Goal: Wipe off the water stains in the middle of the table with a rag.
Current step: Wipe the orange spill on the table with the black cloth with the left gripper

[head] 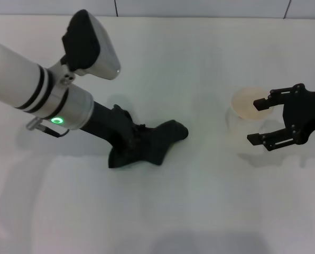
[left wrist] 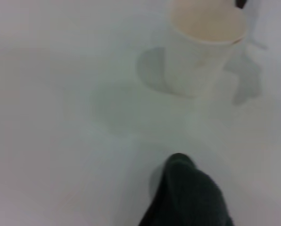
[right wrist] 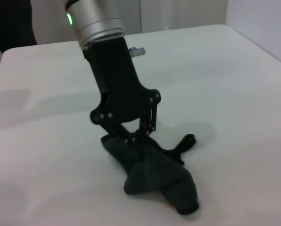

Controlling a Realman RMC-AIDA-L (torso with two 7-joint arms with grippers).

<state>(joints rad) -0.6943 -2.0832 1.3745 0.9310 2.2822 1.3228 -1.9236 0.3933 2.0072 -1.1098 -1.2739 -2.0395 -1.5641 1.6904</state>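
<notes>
The dark green-black rag (head: pixel 152 144) lies bunched on the white table (head: pixel 173 211), left of the middle. My left gripper (head: pixel 127 136) comes down from the upper left and is shut on the rag, pressing it onto the table. The right wrist view shows the left gripper's fingers (right wrist: pixel 141 136) closed into the rag (right wrist: pixel 157 176). The left wrist view shows the rag's tip (left wrist: pixel 187 197). A little of the orange-brown water stain shows at the rag's edge. My right gripper (head: pixel 259 121) is open at the right, just beside the cup.
A white paper cup (head: pixel 246 108) with pale orange liquid stands upright right of the middle, next to the right gripper's fingertips. It also shows in the left wrist view (left wrist: pixel 204 52). The table's far edge meets a wall at the back.
</notes>
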